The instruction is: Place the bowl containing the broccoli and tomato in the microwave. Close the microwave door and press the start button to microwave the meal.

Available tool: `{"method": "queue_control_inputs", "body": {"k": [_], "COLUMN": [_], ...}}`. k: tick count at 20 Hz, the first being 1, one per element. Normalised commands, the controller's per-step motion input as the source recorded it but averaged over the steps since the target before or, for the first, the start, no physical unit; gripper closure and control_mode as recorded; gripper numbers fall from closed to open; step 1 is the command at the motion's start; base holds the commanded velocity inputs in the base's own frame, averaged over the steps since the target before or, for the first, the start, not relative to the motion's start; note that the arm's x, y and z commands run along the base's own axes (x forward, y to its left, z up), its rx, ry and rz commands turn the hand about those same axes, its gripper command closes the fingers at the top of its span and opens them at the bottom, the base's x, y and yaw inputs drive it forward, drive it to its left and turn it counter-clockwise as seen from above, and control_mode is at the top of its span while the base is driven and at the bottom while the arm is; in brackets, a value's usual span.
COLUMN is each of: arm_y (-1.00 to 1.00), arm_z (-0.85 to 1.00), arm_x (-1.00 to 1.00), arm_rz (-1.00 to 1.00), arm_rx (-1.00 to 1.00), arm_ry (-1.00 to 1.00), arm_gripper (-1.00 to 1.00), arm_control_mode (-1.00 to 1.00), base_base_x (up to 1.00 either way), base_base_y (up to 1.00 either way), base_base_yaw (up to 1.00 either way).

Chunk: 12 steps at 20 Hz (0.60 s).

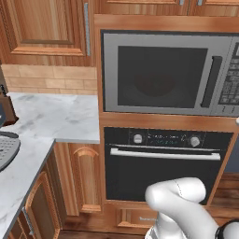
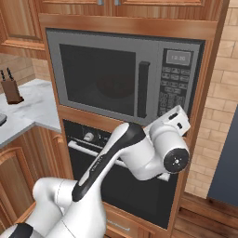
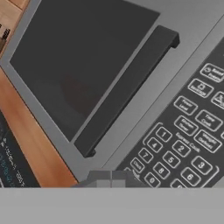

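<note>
Arm raised at the closed microwave [image 2: 125, 76], jaws together on nothing
The microwave door [image 1: 161, 74] is shut flat; a dim reddish bowl [image 2: 114, 86] shows behind its window. The gripper [image 3: 111, 177] sits just below the keypad [image 3: 186, 140], right of the bar handle [image 3: 129, 89]; black oven [image 1: 163, 163] beneath, knife block [image 2: 11, 90] far left on the counter [image 1: 51, 121]

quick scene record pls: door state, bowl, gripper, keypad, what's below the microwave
microwave door: closed, flush with the frame; vertical black handle at its right edge
bowl: a faint reddish round shape behind the dark window, contents not discernible
gripper: shut, holding nothing, close to the lower keypad
keypad: right of the door, number buttons visible in the hand view
below microwave: black oven with horizontal silver handle, closed
</note>
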Motion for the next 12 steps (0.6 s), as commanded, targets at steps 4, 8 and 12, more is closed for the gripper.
{"method": "queue_control_inputs", "body": {"k": [4,8,12], "arm_y": [-0.26,-0.17,-0.09], "arm_z": [-0.01,-0.14,-0.14], "arm_x": [0.12,0.08,0.16], "arm_rz": [-0.04,-0.02,0.00], "arm_rx": [0.00,0.00,0.00], "arm_ry": [0.00,0.00,0.00], "arm_gripper": [1.00,1.00,1.00], "arm_control_mode": [-1.00,-1.00,-1.00], "base_base_x": [0.00,0.00,0.00], "base_base_y": [0.00,0.00,0.00], "base_base_yaw": [0.00,0.00,0.00]}}
